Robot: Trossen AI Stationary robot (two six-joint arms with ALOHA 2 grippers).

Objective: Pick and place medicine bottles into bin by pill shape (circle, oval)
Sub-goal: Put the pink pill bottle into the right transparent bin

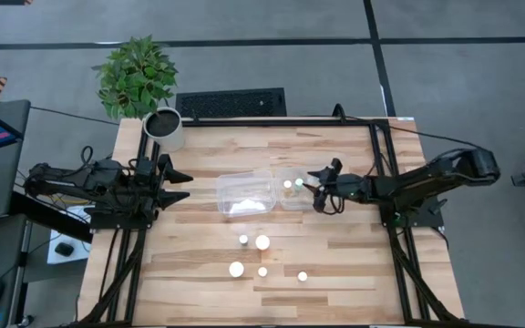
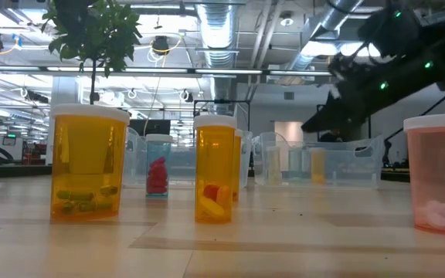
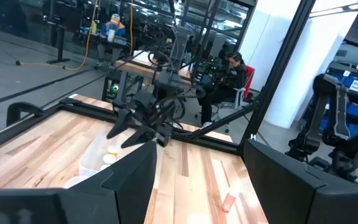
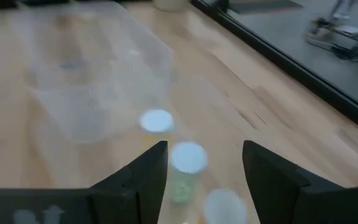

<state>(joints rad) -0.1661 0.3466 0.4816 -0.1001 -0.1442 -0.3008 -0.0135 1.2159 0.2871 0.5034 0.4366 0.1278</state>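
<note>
Several white-capped medicine bottles (image 1: 262,242) stand upright on the wood table toward its near edge. In the low view they show as a wide orange one (image 2: 89,164), a narrow orange one (image 2: 215,168) and a pinkish one (image 2: 436,174). Three more white caps (image 4: 157,121) stand in the small clear bin (image 1: 294,189). My right gripper (image 1: 313,191) hovers open above that bin. A greenish bottle (image 4: 188,157) stands below the gap between its fingers, apart from both. My left gripper (image 1: 185,185) waits open at the table's left side.
A clear bin (image 1: 244,193) of about the same size stands just left of the small one. A white plant pot (image 1: 164,128) with a green plant stands at the far left corner. A black frame (image 1: 376,155) runs along the table's edges. A person sits in the room beyond (image 3: 232,68).
</note>
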